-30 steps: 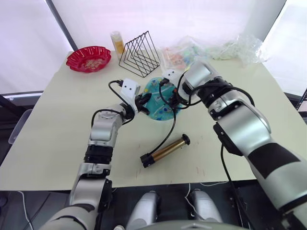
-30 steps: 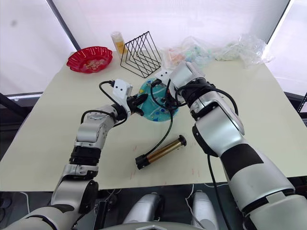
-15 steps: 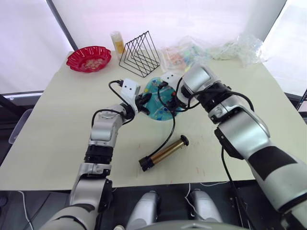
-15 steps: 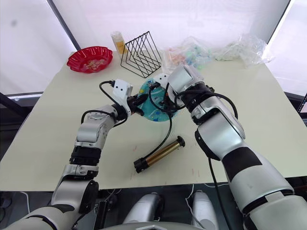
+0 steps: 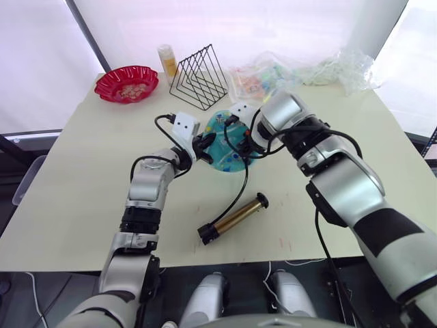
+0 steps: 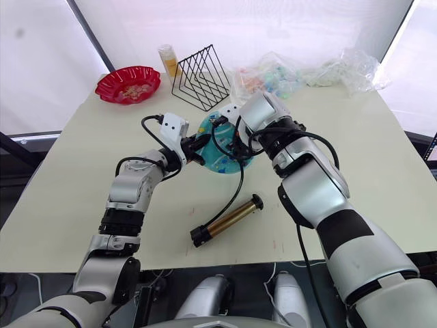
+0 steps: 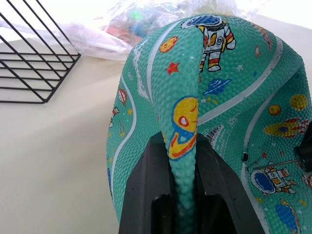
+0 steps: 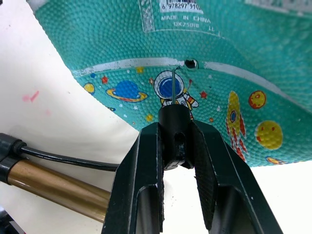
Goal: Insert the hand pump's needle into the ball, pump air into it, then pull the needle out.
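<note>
Status: insertion not yet made; pumping and withdrawal both outstanding, as far as the views allowed a judgement. Ball (image 5: 229,140): teal, pebbled, white stripes, prints of astronauts, planets, stars and rockets; deflated and folded, held above the table (image 5: 82,184) near its middle, just in front of a black wire rack (image 5: 198,77). Left gripper (image 7: 183,195): jaws clamped on a folded ridge of the ball's skin, holding it raised. Right gripper (image 8: 175,146): jaws clamped on the black fitting at the hose end, with the needle (image 8: 173,87) projecting toward the ball. Needle tip lay just beside the small dark valve hole (image 8: 191,63) on a white stripe, slightly off to one side; whether it touched the skin could not be told. Printed label text sat just beyond the valve. Pump (image 5: 234,217): bronze cylinder with black end caps, lying flat on the table nearer the robot than the ball, untouched; its black hose (image 5: 237,188) curved from it up to the right gripper. Red bowl (image 5: 126,83) at the far left corner; crumpled clear plastic bags (image 5: 321,68) along the far edge.
</note>
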Robot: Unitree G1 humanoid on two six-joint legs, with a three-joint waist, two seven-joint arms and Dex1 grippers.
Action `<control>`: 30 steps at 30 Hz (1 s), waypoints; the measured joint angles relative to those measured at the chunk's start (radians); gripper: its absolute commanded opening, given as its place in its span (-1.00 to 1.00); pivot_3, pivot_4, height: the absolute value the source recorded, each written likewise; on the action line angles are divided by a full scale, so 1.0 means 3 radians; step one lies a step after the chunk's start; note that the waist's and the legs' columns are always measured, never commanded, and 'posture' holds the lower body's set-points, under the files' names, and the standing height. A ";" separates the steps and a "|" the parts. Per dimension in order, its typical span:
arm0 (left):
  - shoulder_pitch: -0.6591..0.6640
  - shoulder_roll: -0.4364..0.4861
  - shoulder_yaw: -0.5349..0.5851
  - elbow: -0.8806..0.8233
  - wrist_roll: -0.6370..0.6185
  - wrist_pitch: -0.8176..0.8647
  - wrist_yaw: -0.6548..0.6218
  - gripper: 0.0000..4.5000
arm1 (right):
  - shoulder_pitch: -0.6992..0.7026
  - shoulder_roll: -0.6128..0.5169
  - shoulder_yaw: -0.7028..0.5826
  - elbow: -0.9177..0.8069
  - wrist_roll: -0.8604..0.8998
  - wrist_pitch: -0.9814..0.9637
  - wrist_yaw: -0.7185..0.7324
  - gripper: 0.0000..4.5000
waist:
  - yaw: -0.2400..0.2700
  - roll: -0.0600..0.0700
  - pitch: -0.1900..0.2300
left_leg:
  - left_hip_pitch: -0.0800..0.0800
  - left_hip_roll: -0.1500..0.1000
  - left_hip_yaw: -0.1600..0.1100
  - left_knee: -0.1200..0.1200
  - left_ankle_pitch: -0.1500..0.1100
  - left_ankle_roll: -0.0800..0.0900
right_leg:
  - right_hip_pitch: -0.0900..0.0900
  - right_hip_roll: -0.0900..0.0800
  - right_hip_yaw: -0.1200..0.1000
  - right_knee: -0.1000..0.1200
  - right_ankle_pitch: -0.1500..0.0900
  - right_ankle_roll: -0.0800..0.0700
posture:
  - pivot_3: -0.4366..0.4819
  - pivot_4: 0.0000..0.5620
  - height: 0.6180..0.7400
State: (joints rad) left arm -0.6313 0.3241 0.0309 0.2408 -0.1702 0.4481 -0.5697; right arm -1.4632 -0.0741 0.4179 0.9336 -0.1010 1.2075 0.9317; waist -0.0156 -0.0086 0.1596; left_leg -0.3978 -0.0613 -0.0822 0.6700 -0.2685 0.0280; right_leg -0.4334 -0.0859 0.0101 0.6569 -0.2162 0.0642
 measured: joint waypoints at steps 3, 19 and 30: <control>0.0000 0.0000 0.0000 0.0000 0.0000 0.0000 0.0000 -0.99 | 0.0000 -0.0012 -0.0002 0.0001 0.0018 -0.0009 -0.0012 -0.86 | 0.0000 0.0000 0.0000 | 0.0000 0.0000 0.0000 0.0000 0.0000 0.0000 | 0.0000 0.0000 0.0000 0.0000 0.0000 0.0000 | -0.05 -0.47 1.00; 0.0000 0.0002 0.0000 0.0000 0.0000 0.0000 0.0000 -0.99 | -0.0008 -0.0015 -0.0014 0.0131 0.0064 -0.0128 -0.0127 -0.86 | -0.0001 0.0000 0.0000 | 0.0000 0.0000 0.0000 0.0000 0.0000 0.0000 | 0.0000 0.0000 0.0000 0.0000 0.0000 0.0000 | -0.05 -0.47 1.00; -0.0006 0.0007 0.0000 0.0014 0.0000 0.0000 -0.0002 -0.99 | -0.0025 -0.0015 -0.0056 0.0220 0.0098 -0.0194 -0.0148 -0.86 | -0.0003 0.0000 0.0000 | 0.0000 0.0000 0.0000 0.0000 0.0000 0.0000 | 0.0000 0.0000 0.0000 0.0000 0.0000 0.0000 | -0.05 -0.47 1.00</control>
State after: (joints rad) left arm -0.6332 0.3261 0.0309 0.2450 -0.1702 0.4480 -0.5702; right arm -1.4708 -0.0786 0.4012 0.9997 -0.0717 1.1494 0.8873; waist -0.0166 -0.0086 0.1596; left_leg -0.3978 -0.0613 -0.0822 0.6700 -0.2684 0.0280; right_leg -0.4334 -0.0859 0.0102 0.6570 -0.2162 0.0642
